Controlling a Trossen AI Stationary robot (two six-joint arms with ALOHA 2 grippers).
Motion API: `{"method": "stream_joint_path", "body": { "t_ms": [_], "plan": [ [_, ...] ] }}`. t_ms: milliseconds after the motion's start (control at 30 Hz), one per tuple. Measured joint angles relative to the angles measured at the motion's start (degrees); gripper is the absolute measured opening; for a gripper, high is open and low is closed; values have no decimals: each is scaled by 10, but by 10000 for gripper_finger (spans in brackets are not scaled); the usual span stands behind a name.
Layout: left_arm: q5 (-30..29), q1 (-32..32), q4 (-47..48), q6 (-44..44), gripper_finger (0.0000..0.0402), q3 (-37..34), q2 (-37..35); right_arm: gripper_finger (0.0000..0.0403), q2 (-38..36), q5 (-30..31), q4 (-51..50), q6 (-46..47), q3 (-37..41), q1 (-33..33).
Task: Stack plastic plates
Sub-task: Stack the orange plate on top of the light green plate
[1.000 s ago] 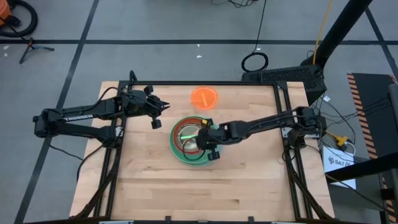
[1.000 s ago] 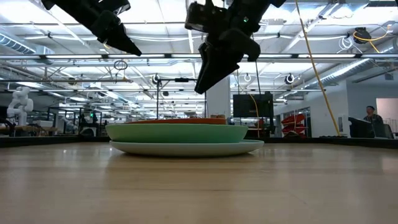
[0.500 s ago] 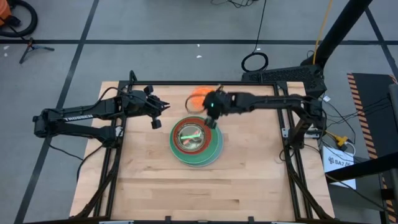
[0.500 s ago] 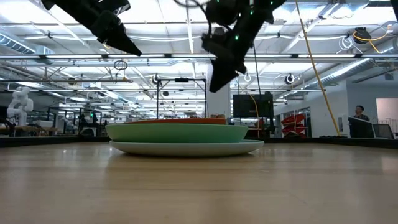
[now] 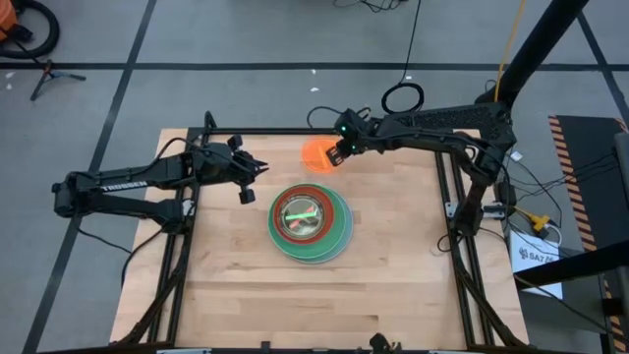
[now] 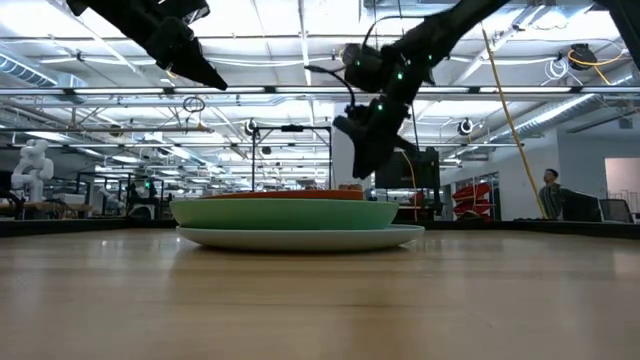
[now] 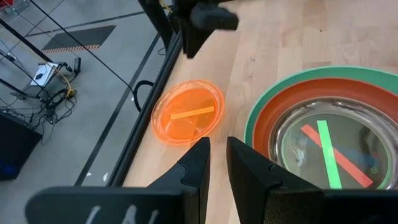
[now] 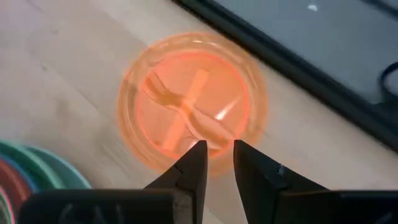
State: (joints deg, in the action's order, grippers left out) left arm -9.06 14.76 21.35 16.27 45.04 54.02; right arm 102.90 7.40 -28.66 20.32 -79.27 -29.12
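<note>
the right gripper (image 5: 332, 154), narrowly open and empty, had swung from the stack (image 5: 310, 223) to above the orange plate (image 5: 316, 154), likely next.

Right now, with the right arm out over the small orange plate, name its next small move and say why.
Probably lower the right gripper straight down onto the near rim of the small orange plate. Its fingers hang above that rim with only a narrow gap and hold nothing, and this plate lies alone near the table's far edge, apart from the stack. The left gripper waits beside the stack.
</note>
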Motion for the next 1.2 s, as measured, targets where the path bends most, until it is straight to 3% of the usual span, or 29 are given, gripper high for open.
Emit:
{"method": "stream_joint_path", "body": {
  "t_ms": [567,1000,1200],
  "plan": [
    [0,-1,4,0,62,0,0,75,104,-17,100,56,34,-50],
    [0,-1,3,1,62,0,0,76,104,-16,104,69,34,-51],
    [0,-1,3,1,62,0,0,76,104,-16,104,131,34,-51]
  ]
}}
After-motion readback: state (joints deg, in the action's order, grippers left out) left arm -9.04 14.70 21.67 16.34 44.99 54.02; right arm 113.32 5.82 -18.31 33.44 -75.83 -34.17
